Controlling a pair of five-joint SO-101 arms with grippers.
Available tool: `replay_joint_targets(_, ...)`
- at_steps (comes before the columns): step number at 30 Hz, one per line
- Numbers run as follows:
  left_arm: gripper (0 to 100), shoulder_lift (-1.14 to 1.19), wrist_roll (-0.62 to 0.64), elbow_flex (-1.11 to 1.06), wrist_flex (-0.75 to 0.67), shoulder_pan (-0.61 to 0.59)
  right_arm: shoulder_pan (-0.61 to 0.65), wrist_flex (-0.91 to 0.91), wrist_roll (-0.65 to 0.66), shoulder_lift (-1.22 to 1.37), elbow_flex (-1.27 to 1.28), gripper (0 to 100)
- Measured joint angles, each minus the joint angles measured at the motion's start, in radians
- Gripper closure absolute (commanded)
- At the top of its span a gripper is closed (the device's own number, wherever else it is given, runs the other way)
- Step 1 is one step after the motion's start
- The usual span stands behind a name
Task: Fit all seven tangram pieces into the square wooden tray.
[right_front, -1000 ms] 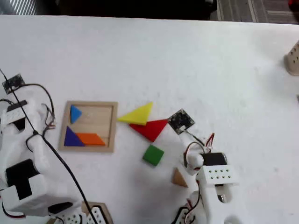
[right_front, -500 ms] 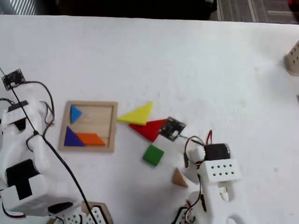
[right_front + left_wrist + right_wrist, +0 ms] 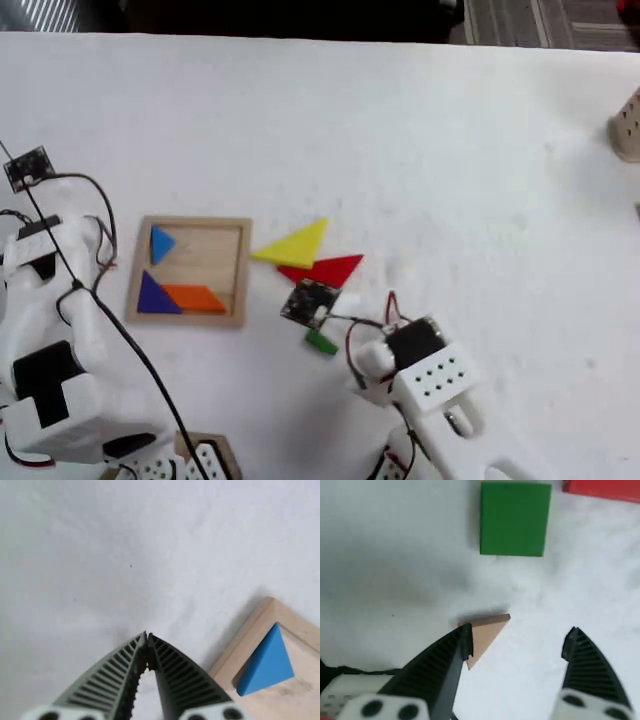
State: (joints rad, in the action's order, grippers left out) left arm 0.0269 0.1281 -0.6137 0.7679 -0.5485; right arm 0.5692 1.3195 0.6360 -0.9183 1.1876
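Note:
The square wooden tray (image 3: 240,270) holds a blue triangle (image 3: 160,243), a purple triangle (image 3: 154,296) and an orange parallelogram (image 3: 196,297). To its right lie a yellow triangle (image 3: 296,244) and a red triangle (image 3: 328,271). The right arm (image 3: 415,368) covers most of the green square (image 3: 320,343). My right gripper (image 3: 519,637) is open low over the table, and the small tan triangle (image 3: 486,631) touches one finger (image 3: 462,639). The green square (image 3: 515,519) lies just beyond. My left gripper (image 3: 147,638) is shut and empty beside the tray corner (image 3: 255,625), near the blue triangle (image 3: 267,662).
The left arm's white body (image 3: 55,300) and its cables stand left of the tray. A tan pegged object (image 3: 628,125) sits at the far right edge. A wooden block (image 3: 215,455) lies at the front edge. The white table stretches open behind the pieces.
The right arm has swung left and forward, from beside the tan triangle to over it and the green square. The left arm has barely moved.

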Motion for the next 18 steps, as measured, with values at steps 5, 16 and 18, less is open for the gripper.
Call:
replay_joint_targets(5, 97, 0.000, 0.000, 0.000, 0.000, 0.000, 0.080, -0.060, -0.206, 0.000, 0.017, 71.1)
replay_joint_targets(16, 97, 0.000, -0.002, 0.000, -0.035, 0.000, -0.051, -0.075, -0.331, 0.000, 0.017, 71.1)
replay_joint_targets(18, 97, 0.000, -0.015, 0.000, -0.040, 0.000, -0.078, -0.075, -0.290, 0.000, 0.017, 71.1)
